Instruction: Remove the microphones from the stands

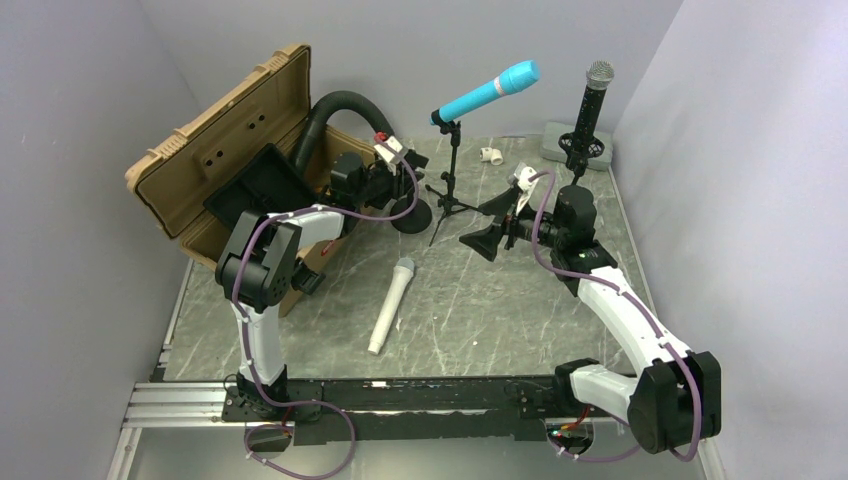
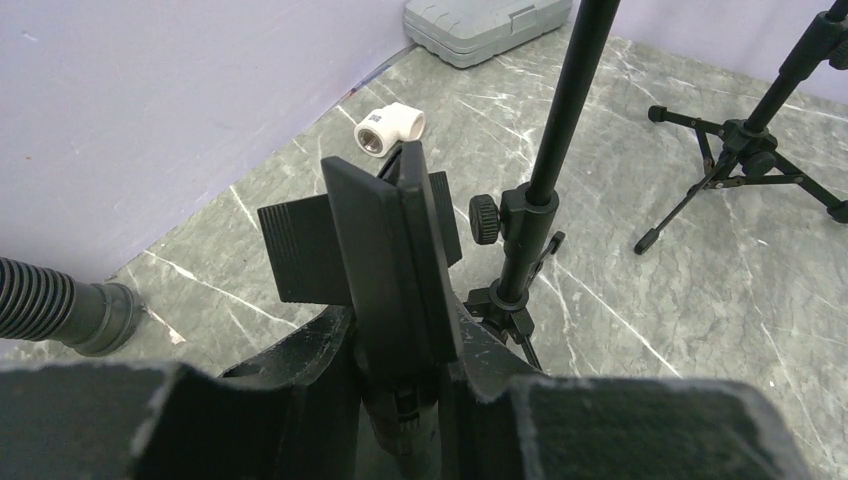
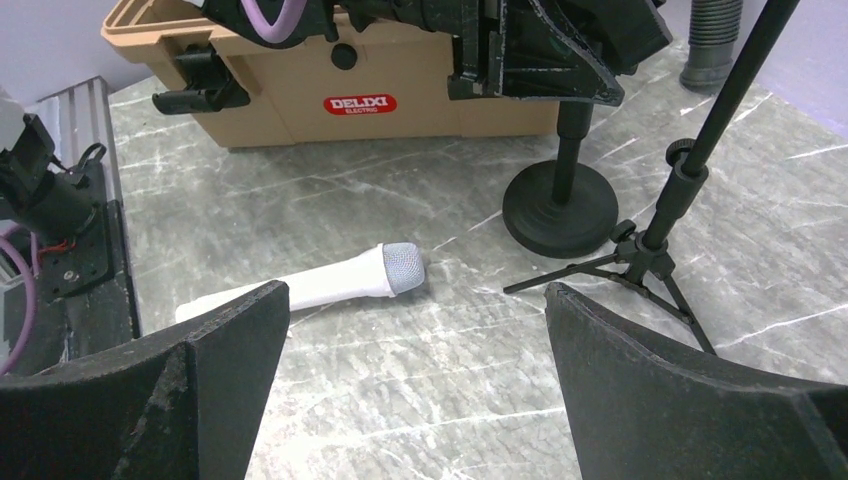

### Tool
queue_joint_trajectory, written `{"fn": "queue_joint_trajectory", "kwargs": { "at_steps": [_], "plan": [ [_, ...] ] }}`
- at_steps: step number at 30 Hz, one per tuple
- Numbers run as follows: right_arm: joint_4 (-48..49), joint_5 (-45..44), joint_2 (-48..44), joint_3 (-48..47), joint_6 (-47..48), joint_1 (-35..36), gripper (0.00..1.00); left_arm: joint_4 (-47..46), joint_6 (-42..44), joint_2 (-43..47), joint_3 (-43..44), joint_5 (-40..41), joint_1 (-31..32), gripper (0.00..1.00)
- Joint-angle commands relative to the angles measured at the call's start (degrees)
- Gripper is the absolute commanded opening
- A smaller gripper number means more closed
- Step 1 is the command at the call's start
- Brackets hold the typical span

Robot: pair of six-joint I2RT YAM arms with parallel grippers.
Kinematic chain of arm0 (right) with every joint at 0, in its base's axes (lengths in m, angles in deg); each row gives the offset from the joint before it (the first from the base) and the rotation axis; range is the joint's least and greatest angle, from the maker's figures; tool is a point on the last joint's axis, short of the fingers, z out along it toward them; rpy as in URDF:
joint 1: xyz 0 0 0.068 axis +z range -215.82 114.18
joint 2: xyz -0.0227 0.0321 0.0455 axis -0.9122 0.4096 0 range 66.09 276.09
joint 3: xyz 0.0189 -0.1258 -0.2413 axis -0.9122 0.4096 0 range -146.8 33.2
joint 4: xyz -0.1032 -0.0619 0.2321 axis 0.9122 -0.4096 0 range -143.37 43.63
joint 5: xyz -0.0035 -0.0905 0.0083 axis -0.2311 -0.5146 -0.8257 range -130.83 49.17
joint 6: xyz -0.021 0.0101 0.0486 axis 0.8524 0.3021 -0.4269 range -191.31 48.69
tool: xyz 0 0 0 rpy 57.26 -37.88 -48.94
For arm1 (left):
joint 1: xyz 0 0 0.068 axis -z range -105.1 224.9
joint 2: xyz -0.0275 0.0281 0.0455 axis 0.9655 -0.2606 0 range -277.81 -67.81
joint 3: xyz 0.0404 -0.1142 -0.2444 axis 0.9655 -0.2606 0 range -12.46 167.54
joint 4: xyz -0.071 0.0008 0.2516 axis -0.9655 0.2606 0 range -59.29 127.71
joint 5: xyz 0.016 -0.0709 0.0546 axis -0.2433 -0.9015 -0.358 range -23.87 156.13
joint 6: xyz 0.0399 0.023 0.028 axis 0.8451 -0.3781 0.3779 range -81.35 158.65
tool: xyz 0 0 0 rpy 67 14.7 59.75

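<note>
White microphone (image 1: 390,305) lies flat mid-table, clear of every stand; removal judged complete. Left gripper (image 2: 405,345), at 12 o'clock from it, is clamped on the empty stand clip (image 2: 385,235). Right gripper (image 1: 492,225), at 2 o'clock, gapes wide, holding nothing. Outstanding: release the clip, withdraw.

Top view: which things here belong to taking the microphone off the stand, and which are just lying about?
Job: round-base stand, left hand gripping it, white microphone, open right hand.
Lying about, it seems: tan case, black hose, pipe elbow, grey box, cyan microphone, black microphone.
</note>
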Motion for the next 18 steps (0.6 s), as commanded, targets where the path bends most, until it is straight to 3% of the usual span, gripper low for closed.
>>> {"fn": "queue_joint_trajectory", "kwargs": {
  "at_steps": [1,11,18],
  "plan": [
    [3.24,1.26,-1.30,0.63,-0.13,-0.29,1.00,-1.04,-0.37,0.12,-0.23,-0.58,-0.19,0.18],
    [2.74,-0.23,-0.55,-0.71,0.19,-0.27,1.00,-0.43,-0.22,4.02,-3.21,0.99,-0.20,0.98],
    [0.57,-3.62,1.27,-4.53,1.55,-0.27,1.00,3.78,1.54,10.47,-5.63,2.66,-0.27,1.00]
  ]
}}
